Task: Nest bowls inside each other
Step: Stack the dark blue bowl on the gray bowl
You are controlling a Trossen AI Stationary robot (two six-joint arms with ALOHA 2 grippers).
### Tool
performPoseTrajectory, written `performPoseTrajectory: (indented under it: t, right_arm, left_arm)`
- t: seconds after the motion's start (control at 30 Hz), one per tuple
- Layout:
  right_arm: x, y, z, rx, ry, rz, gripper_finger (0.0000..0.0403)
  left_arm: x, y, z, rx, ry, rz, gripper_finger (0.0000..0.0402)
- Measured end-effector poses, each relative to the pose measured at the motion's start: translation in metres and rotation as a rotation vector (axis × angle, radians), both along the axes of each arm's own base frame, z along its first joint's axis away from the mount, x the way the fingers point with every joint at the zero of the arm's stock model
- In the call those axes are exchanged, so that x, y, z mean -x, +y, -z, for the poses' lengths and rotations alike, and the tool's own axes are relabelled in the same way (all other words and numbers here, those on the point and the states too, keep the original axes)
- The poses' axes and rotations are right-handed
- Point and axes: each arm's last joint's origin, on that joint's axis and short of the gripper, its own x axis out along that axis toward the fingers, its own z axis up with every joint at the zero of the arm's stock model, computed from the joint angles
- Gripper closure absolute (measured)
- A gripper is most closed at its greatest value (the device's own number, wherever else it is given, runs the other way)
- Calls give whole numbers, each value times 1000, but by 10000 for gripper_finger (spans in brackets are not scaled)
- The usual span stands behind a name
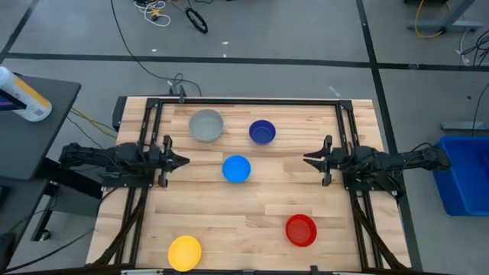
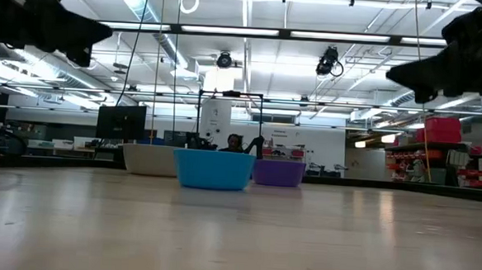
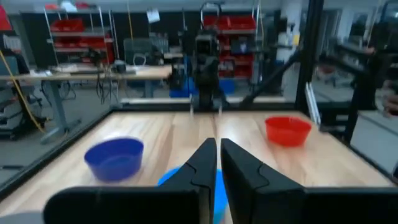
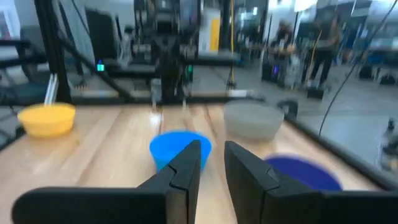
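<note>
light blue bowl [image 1: 236, 169] between both claws

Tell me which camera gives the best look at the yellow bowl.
The high view: the yellow bowl sits whole and unobstructed at the table's near left corner, apart from the other bowls. The right wrist view shows it from the side, far off beside the table frame. The low view and the left wrist view do not show it.

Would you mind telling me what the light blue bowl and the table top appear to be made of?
The light blue bowl looks like moulded plastic: one even colour, smooth thin wall, matte to slightly satin, though the pictures alone cannot confirm it. The table top looks like wood, butcher-block style: pale glued strips with visible grain and joints, and a soft sheen in the low view, perhaps sealed.
</note>
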Motion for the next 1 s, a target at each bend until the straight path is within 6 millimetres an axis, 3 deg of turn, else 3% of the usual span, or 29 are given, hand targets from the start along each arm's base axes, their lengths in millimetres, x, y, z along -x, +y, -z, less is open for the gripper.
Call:
performPoseTrajectory:
  t: [0.2, 0.43, 0.57, 0.8, 1.0]
  right_arm:
    - [2, -3, -15, 2, -151, 116, 323]
    - [6, -11, -18, -12, -176, 382, 321]
    - [4, -11, -15, -81, -169, 384, 324]
    - [-13, -15, -5, -252, 100, 215, 309]
    - [-53, -28, -25, -213, 340, 106, 300]
  left_arm:
    - [0, 0, -2, -88, -11, -7, 370]
    - [0, 3, -1, -56, 3, -112, 370]
    - [0, 3, 0, -44, 7, -119, 370]
    - [1, 7, -1, -86, 14, -251, 370]
    - [1, 6, 1, -125, 44, -234, 370]
